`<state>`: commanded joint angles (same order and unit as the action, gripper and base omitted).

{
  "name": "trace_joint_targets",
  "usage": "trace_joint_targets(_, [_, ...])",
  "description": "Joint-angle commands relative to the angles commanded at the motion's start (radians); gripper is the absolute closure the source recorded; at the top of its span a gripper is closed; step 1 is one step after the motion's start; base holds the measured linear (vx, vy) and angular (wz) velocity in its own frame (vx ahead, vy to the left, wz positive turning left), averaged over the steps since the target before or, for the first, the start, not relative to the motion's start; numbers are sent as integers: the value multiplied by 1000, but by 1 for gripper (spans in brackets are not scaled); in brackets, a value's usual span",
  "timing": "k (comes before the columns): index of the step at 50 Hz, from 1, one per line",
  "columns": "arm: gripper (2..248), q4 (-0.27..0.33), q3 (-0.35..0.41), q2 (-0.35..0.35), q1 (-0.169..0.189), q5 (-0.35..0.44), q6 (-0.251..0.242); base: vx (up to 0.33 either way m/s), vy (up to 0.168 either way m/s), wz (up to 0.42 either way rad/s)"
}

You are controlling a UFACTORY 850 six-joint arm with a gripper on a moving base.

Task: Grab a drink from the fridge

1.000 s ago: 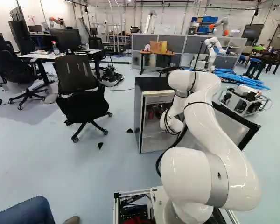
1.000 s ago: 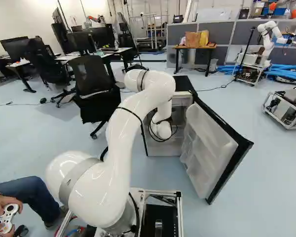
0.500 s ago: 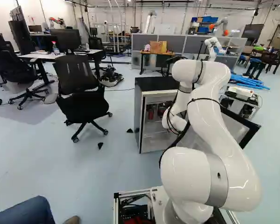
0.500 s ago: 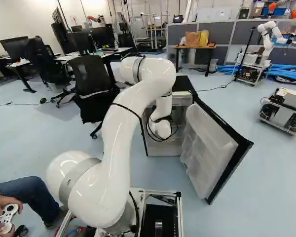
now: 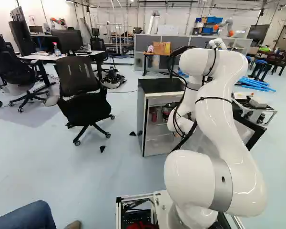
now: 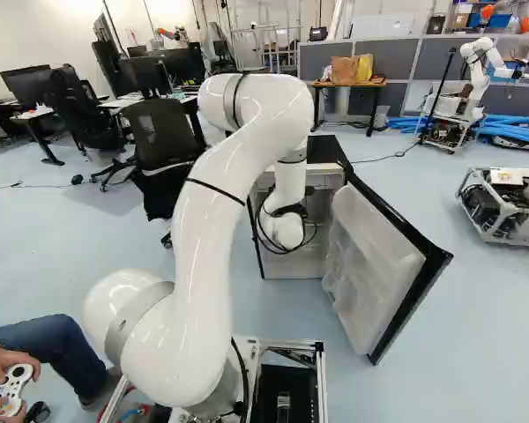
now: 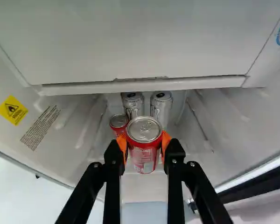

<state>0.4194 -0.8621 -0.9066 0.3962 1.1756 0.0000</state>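
Higher at the elbow than a second ago, your arm [image 6: 213, 211] has moved, while the fridge [image 5: 159, 86] hasn't. Your gripper [image 7: 144, 143] is closed on a red can [image 7: 144, 161], pads on both sides, inside the fridge. I can't tell whether it's off the shelf. Keep that squeeze firm but gentle, lift just enough to free the base, then draw straight out, low beneath the upper compartment [image 7: 144, 87] and clear of the open door [image 6: 375, 256].
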Motion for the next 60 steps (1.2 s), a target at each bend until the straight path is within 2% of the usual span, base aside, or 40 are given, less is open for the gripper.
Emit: trace_joint_targets(60, [157, 0, 431, 403, 9, 0, 0, 0, 0, 0])
